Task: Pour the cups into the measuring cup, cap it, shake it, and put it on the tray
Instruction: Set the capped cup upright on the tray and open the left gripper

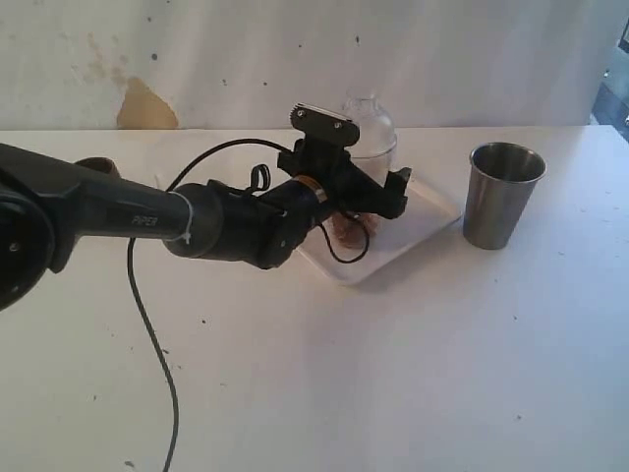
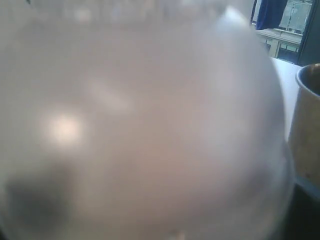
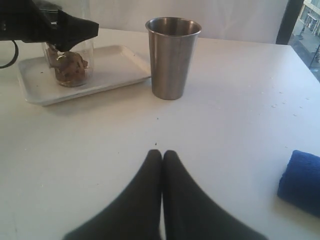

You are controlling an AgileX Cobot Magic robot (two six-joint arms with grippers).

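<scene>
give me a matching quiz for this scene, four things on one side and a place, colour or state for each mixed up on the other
Things:
1. measuring cup
2. steel tumbler
3. right gripper
4. rolled cloth

Descriptions:
a. upright on the table, beside the tray
b. blue
c. on the tray, brown bits at its bottom
d. shut

Pairs: 1-c, 2-a, 3-d, 4-b
</scene>
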